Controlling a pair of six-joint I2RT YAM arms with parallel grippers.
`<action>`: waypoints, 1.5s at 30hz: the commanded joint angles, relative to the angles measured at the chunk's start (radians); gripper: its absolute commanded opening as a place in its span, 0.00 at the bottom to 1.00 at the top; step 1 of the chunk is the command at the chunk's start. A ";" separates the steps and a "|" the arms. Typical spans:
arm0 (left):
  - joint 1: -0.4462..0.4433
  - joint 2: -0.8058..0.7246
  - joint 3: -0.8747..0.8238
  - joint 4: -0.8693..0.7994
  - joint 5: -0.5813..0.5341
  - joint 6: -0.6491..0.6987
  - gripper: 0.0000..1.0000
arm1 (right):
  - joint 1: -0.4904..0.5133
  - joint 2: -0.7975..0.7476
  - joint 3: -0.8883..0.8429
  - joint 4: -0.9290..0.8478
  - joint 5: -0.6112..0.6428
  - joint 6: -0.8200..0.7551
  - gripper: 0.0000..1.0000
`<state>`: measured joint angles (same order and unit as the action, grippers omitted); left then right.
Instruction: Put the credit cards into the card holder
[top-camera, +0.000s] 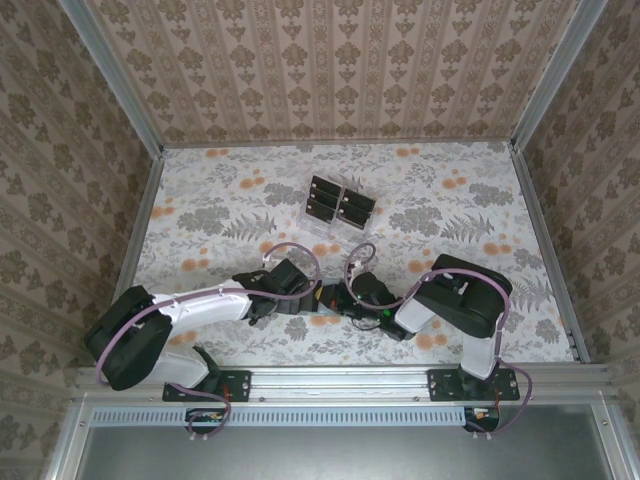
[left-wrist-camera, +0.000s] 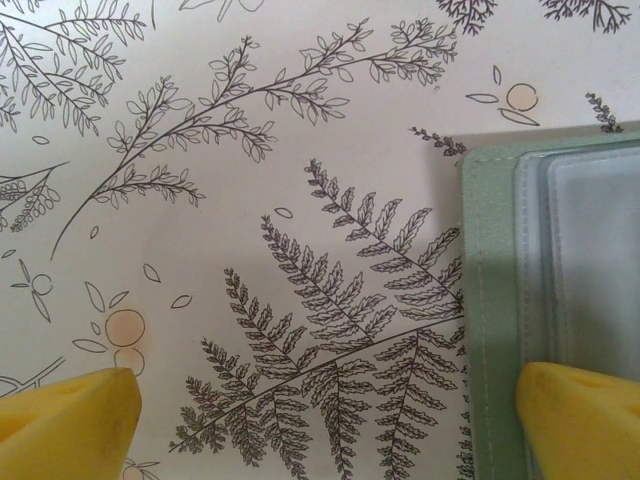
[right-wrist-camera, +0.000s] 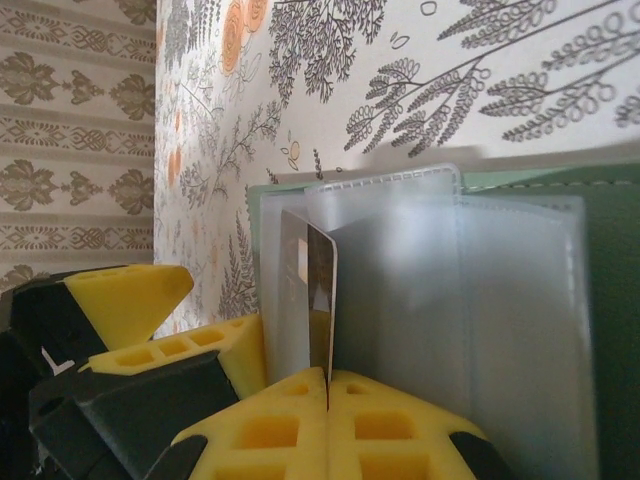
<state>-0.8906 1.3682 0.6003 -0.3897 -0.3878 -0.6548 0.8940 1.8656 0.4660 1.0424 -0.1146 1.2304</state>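
Left tool (left-wrist-camera: 325, 425) spread wide; right tool (right-wrist-camera: 328, 405) seemingly pinched tight.

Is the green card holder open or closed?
Open. The card holder shows its clear sleeves fanned out; the right pincer holds a card among them.

Partly unseen
Flat sage-green pouch (left-wrist-camera: 490, 300) crosses the right edge; the right gripper (right-wrist-camera: 328, 385) hides the lower end of the thin card (right-wrist-camera: 312, 290).

Damask-papered walls (top-camera: 330, 70) on three sides; floral fern-print tabletop (top-camera: 220, 210); metal corner rails (top-camera: 110, 75)
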 joint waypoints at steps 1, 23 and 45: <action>-0.007 0.001 -0.028 -0.025 -0.006 -0.011 1.00 | -0.004 0.033 0.029 -0.157 -0.048 -0.035 0.00; 0.047 -0.130 0.041 -0.111 -0.008 0.020 1.00 | -0.075 -0.265 0.228 -0.904 -0.027 -0.333 0.32; 0.081 -0.032 -0.011 -0.052 0.038 -0.002 1.00 | -0.061 -0.128 0.342 -0.879 -0.093 -0.340 0.24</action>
<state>-0.8154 1.3254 0.6022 -0.4496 -0.3595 -0.6537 0.8253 1.7180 0.7837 0.1753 -0.1841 0.9108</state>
